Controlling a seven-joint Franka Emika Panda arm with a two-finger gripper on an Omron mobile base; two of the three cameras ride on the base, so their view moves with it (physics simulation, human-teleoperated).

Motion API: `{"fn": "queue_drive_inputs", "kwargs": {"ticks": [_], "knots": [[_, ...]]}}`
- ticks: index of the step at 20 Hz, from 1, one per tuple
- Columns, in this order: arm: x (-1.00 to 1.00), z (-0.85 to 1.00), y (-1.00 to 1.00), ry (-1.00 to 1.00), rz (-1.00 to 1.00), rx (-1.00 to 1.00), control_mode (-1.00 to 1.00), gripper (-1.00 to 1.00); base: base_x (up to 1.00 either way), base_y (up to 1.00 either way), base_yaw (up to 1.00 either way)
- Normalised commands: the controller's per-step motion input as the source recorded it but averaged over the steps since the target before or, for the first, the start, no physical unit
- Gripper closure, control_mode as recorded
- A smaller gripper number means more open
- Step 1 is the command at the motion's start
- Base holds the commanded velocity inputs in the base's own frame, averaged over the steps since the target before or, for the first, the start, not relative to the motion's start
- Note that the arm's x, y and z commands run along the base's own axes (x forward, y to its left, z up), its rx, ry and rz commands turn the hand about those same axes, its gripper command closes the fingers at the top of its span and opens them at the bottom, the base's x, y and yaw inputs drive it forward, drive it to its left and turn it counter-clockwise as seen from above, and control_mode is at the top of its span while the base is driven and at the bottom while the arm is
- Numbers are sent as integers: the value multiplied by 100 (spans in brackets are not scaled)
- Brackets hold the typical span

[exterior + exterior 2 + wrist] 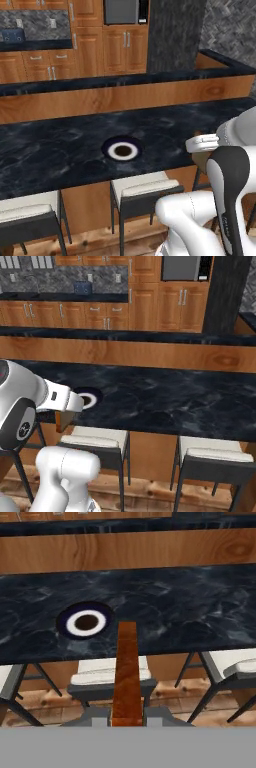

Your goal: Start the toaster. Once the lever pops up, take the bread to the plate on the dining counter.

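1. Edge-on in the hand view, the bread (127, 672) stood as a narrow brown strip rising between the two dark fingertips (97, 716), so the gripper (127, 718) was closed on it by its two flat faces.
2. Ahead lay the black marble worktop (190, 607) of the dining counter, and on it the plate (84, 621), dark blue at the rim, white within, with a dark centre spot; it sat left of the bread's line, apart from it.
3. From the left base view, the plate (122, 149) sat near the front edge of the worktop (55, 150), above a white-cushioned stool (145, 190).
4. By my judgement the toasted slice was light, stiff and brittle: hard squeezing could crack or crumble it.
5. Holding it across the faces near one edge, as here, seemed sound; a grip on the crust alone might snap it.
6. Its dry surface probably gave fair friction, so a moderate pinch should have sufficed.
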Motion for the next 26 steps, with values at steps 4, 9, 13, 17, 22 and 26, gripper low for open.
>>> {"fn": "queue_drive_inputs", "kwargs": {"ticks": [4, 9, 13, 17, 22, 26], "knots": [[0, 0, 0, 0, 0, 0, 100, 100, 47, 0, 0], [0, 0, 0, 0, 0, 0, 100, 100, 29, 0, 0], [0, 0, 0, 0, 0, 0, 100, 100, 15, 5, 0], [0, 0, 0, 0, 0, 0, 100, 100, 0, 21, 0], [0, 0, 0, 0, 0, 0, 100, 100, 0, 31, 0], [0, 0, 0, 0, 0, 0, 100, 100, 0, 41, 0]]}}
